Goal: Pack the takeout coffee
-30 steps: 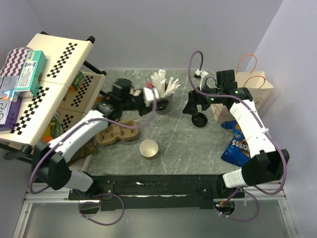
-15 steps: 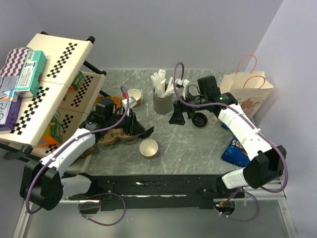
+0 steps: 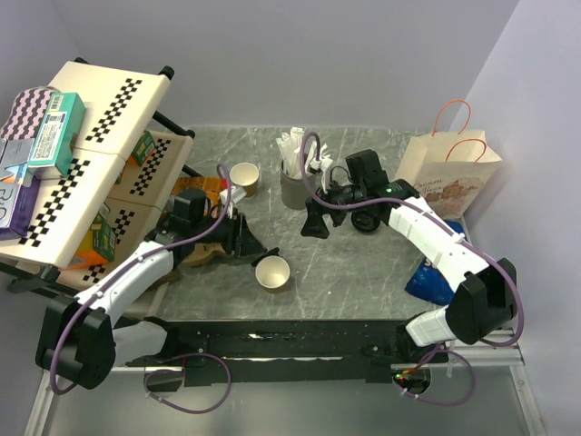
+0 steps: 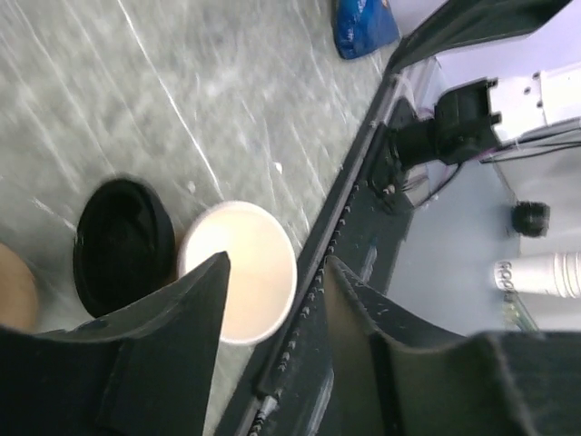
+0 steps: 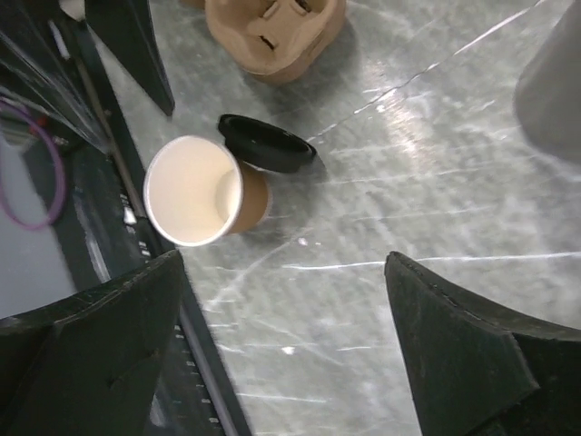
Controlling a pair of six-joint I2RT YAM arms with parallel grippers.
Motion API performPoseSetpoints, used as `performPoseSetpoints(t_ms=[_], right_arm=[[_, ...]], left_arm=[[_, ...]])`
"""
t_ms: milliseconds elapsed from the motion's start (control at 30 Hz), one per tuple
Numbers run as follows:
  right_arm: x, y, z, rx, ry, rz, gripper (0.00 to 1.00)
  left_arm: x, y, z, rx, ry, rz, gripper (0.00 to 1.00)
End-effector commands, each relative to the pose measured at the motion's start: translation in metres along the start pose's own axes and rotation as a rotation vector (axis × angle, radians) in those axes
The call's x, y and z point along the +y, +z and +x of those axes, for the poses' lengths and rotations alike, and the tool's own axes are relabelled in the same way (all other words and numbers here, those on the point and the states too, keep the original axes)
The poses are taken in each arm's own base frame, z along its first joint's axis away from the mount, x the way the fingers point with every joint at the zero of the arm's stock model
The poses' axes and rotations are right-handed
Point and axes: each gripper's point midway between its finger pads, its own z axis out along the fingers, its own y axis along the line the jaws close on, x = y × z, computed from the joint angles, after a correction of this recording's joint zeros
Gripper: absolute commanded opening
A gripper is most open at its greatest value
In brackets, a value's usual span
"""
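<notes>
Kraft-paper cup (image 3: 272, 272) stands lidless; wrist views show its black lid (image 5: 266, 143) alongside. Left gripper (image 4: 272, 272) and right gripper (image 5: 281, 263) gape empty.

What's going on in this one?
Two robot arms are working on packing takeout coffee. The left gripper and the right gripper are both open and empty, hovering near an open paper cup that stands on the table with a black lid lying right beside it. The cardboard carrier sits just beyond, and its visible slots are empty. A second cup stands farther back, also unlidded.
</notes>
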Motion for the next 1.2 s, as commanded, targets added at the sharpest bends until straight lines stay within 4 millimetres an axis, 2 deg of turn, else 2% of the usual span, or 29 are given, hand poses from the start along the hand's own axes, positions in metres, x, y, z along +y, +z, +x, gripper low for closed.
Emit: performPoseSetpoints(t_ms=[0,33,167,200,300,333,400,467,533,633,667,767,967,1167], right_arm=[[-0.006,0.001,-0.013,-0.036,-0.173,0.009,0.94],[-0.006,0.0,-0.014,-0.038,-0.206,0.006,0.91],[0.0,0.0,-0.014,-0.02,-0.403,-0.065,0.84],[0.007,0.001,-0.005,0.009,-0.418,-0.102,0.82],[0.008,0.011,0.016,0.056,-0.462,-0.109,0.81],[0.006,0.016,0.014,0.044,-0.461,-0.096,0.83],[0.009,0.025,0.021,0.062,-0.343,-0.086,0.83],[0.012,0.035,0.017,0.055,-0.229,-0.068,0.8],[0.016,0.047,0.02,0.072,-0.195,-0.047,0.77],[0.025,0.064,0.024,0.111,-0.153,-0.038,0.74],[0.029,0.068,0.024,0.119,-0.123,-0.042,0.74],[0.039,0.08,0.03,0.157,-0.091,-0.066,0.73],[0.028,0.096,0.044,0.22,-0.018,0.025,0.71],[0.03,0.11,0.051,0.252,-0.001,0.027,0.66]], left_arm=[[-0.001,-0.007,-0.038,-0.035,0.209,-0.065,0.53],[0.0,-0.009,-0.046,-0.035,0.291,-0.074,0.53],[0.004,-0.015,-0.048,0.012,0.413,-0.101,0.54],[0.003,-0.017,-0.049,0.02,0.455,-0.105,0.54],[0.012,-0.022,-0.031,0.077,0.486,-0.129,0.54],[0.015,-0.023,-0.026,0.088,0.483,-0.141,0.54],[0.023,-0.028,-0.015,0.107,0.47,-0.19,0.53],[0.026,-0.032,-0.016,0.089,0.467,-0.225,0.54],[0.022,-0.037,-0.016,0.061,0.448,-0.252,0.55],[0.032,-0.047,-0.017,0.053,0.402,-0.353,0.57],[0.038,-0.052,-0.012,0.079,0.381,-0.398,0.57],[0.04,-0.063,-0.016,0.062,0.381,-0.453,0.58],[0.045,-0.08,-0.022,0.008,0.366,-0.506,0.59],[0.045,-0.09,-0.036,-0.027,0.372,-0.527,0.59]])
